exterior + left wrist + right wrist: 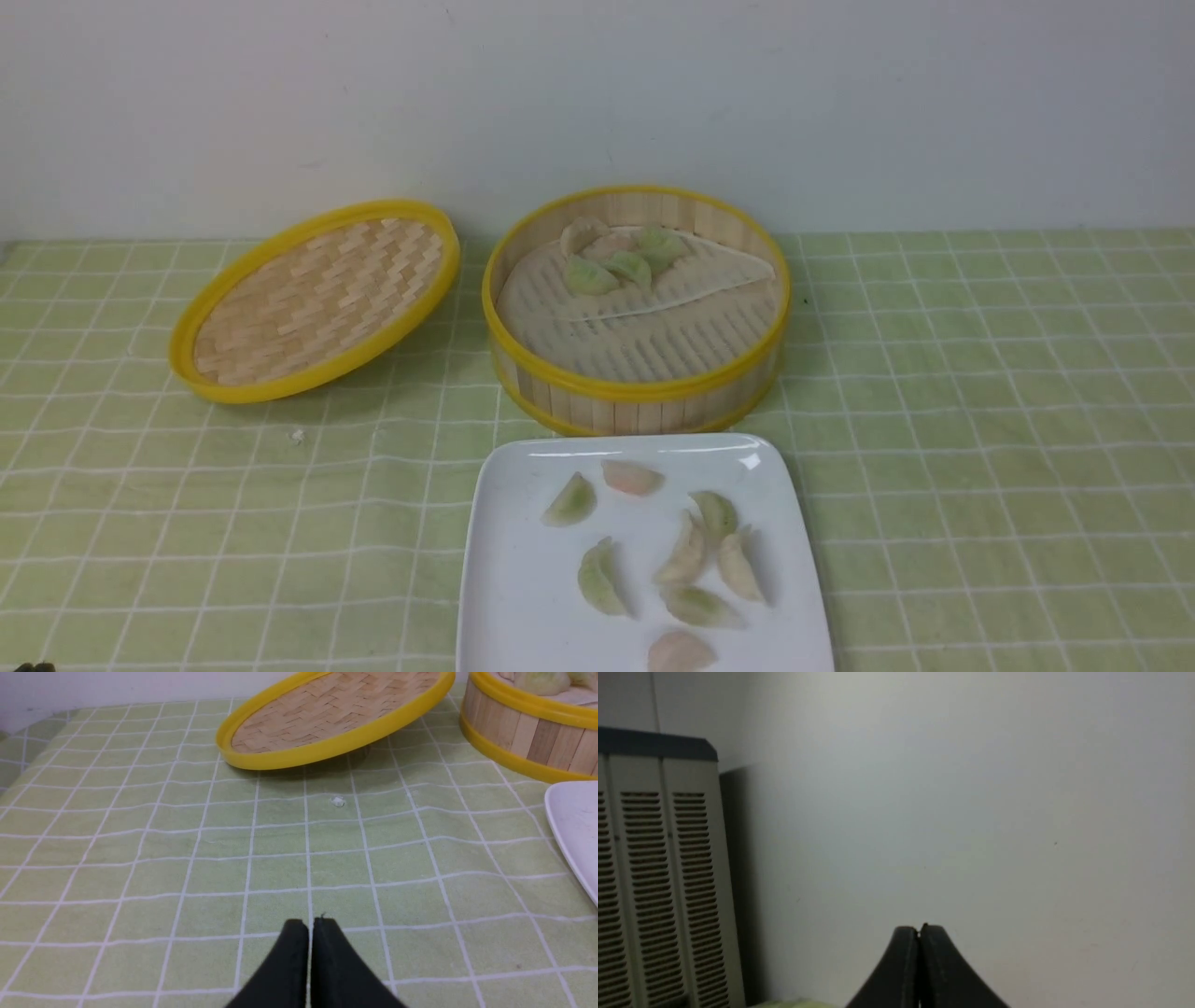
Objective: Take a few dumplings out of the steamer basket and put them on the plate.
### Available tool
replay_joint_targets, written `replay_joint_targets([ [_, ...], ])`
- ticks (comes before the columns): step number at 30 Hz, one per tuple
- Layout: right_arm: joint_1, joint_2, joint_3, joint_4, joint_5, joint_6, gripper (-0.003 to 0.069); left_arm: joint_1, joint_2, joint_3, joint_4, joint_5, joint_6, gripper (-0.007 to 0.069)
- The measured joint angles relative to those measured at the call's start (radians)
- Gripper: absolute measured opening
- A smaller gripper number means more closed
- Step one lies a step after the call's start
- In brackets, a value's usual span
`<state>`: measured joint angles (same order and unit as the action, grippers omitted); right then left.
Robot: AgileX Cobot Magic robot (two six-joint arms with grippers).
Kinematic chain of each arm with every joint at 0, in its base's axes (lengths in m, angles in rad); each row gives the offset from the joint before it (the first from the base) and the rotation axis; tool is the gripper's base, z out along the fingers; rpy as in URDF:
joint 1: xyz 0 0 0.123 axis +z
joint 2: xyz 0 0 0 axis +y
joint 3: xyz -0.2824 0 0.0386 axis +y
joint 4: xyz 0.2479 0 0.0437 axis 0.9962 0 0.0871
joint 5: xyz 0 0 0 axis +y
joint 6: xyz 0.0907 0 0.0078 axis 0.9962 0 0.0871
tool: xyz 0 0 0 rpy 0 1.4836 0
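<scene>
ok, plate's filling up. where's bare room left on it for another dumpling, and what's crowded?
On the plate, the whole left strip is bare, as is the far right corner beside the basket. Crowded: the dumplings cluster centre to right, running to the near edge. Off the plate, open cloth lies right of the basket and between the lid and the plate.

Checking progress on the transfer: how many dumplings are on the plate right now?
8 on the plate: green, pink, green, cream, cream, green, green, and pink cut off by the front view's bottom edge, where more may hide.
</scene>
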<state>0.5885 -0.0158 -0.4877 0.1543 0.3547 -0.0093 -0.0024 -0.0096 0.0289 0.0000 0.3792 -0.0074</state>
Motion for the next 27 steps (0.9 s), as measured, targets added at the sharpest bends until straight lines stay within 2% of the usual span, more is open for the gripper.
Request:
replay_joint_targets([
  [2,0.000,0.001,0.041,0.040,-0.002,-0.039,-0.0015,0.000,0.000,0.000,0.000,0.000,0.000,-0.0006],
  [7,-0.013,0.000,0.144,0.051,-0.003,-0.098,-0.0015,0.000,0.000,0.000,0.000,0.000,0.000,-0.0006],
  [12,-0.207,0.000,0.266,0.034,0.004,-0.110,-0.0015,0.000,0.000,0.000,0.000,0.000,0.000,-0.0006],
  [15,-0.385,0.000,0.359,0.017,0.029,-0.111,-0.0015,0.000,0.000,0.000,0.000,0.000,0.000,-0.0006],
  [17,-0.424,0.000,0.382,0.012,0.034,-0.111,-0.0015,0.000,0.000,0.000,0.000,0.000,0.000,-0.0006],
  [18,-0.504,0.000,0.431,0.007,0.040,-0.111,-0.0015,0.000,0.000,0.000,0.000,0.000,0.000,-0.0006],
  [23,-0.610,0.000,0.503,-0.006,0.074,-0.111,-0.0015,0.000,0.000,0.000,0.000,0.001,0.000,-0.0006],
  [27,-0.619,0.000,0.505,-0.009,0.059,-0.114,-0.0015,0.000,0.000,0.000,0.000,0.001,0.000,-0.0006],
])
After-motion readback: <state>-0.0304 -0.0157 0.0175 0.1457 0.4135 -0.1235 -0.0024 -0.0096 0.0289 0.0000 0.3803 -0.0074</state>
